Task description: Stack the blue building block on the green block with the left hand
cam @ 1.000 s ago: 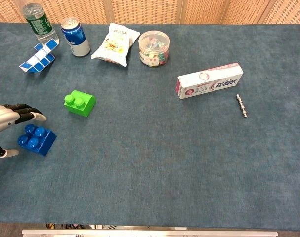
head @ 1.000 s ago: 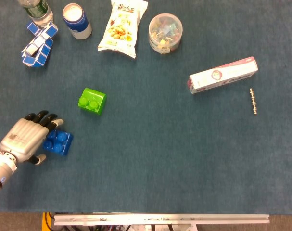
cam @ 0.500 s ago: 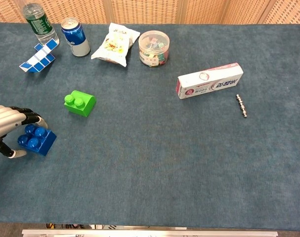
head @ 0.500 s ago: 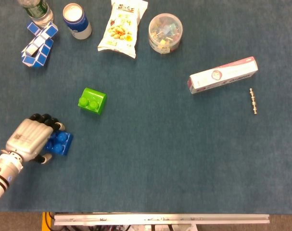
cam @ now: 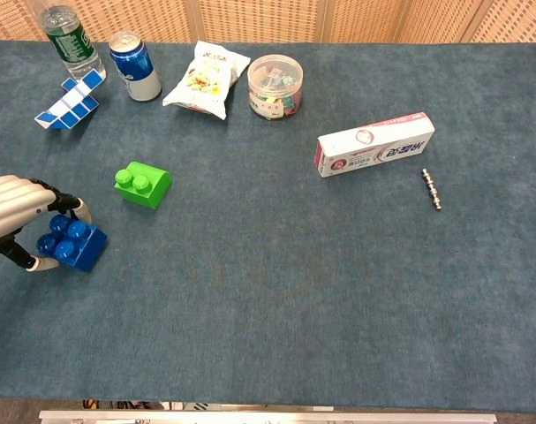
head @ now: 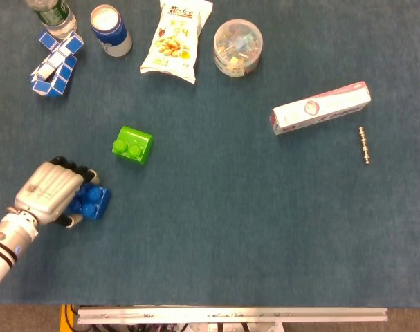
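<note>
The worktop [head: 230, 228] wears matt, napped blue cloth. The blue building block [head: 92, 200] and green block [head: 133, 144] are glossy moulded plastic. The left robot hand [head: 52, 194] has a satin silver shell with black fingers [head: 70, 166]. The can [head: 111, 30] looks like shiny metal.

Blue block [head: 92, 201], green block [head: 133, 144], teal table [head: 230, 228].

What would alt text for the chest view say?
A robot's left hand closes around a blue building block on a blue cloth table, near a green block. A toothpaste box, snack bag and soda can lie farther off.
</note>
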Tool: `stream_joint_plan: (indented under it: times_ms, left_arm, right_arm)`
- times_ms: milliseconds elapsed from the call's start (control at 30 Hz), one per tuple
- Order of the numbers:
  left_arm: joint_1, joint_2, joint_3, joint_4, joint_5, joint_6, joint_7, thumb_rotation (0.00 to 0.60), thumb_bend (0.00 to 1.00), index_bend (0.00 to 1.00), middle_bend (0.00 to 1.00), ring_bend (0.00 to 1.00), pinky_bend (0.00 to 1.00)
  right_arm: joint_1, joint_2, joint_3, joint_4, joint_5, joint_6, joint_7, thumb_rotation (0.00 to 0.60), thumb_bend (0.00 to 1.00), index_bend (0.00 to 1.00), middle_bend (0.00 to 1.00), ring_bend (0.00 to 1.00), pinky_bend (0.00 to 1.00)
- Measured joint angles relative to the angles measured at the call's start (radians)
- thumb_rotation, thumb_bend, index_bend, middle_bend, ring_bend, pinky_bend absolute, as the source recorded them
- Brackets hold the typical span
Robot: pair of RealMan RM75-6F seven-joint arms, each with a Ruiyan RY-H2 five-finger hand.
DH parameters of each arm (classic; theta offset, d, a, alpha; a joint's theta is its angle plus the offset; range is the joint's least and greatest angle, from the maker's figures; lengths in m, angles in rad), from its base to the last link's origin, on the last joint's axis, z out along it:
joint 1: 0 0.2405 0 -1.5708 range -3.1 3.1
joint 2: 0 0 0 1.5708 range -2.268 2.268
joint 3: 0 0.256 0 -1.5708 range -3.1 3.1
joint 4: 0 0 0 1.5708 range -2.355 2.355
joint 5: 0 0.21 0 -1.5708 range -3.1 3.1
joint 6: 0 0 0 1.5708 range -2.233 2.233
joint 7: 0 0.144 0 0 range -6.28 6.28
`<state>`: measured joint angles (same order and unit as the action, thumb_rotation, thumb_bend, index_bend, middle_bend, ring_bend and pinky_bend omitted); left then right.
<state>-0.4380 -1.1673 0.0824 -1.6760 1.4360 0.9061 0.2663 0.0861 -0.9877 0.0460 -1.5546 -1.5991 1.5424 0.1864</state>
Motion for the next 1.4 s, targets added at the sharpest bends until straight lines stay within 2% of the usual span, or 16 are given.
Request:
stream_joint_plan:
  times_ms: [500,667,1000,1400]
  left_arm:
    - [-0.120,0.101,-0.104,-0.098,-0.020,-0.046,-0.085,0.600,0.25,0.41,0.39,0.29,0.22]
    - [-0.162,0.110,-0.124,-0.114,-0.054,-0.095,-0.095,0.600,0.25,0.41,0.39,0.29,0.22]
    - [-0.264,0.070,-0.153,-0.104,-0.168,-0.190,-0.008,0.600,0.25,0.41,0.39,0.29,0.22]
    - [-0.368,0.029,-0.157,-0.040,-0.328,-0.260,0.072,0.600,0.25,0.41,0.39,0.29,0.22]
  right_arm:
    - [0.000,-0.007,-0.001,0.012,0.007,-0.010,0.003,0.600,0.32,0.34,0.39,0.30,0.39]
    - [-0.002,-0.009,-0.002,0.018,0.010,-0.011,0.009,0.600,0.32,0.34,0.39,0.30,0.39]
    - [-0.013,-0.009,-0.005,0.032,0.020,-0.008,0.022,0.600,0.32,0.34,0.39,0.30,0.39]
    - [-0.027,-0.005,-0.004,0.034,0.032,0.000,0.026,0.600,0.32,0.34,0.39,0.30,0.39]
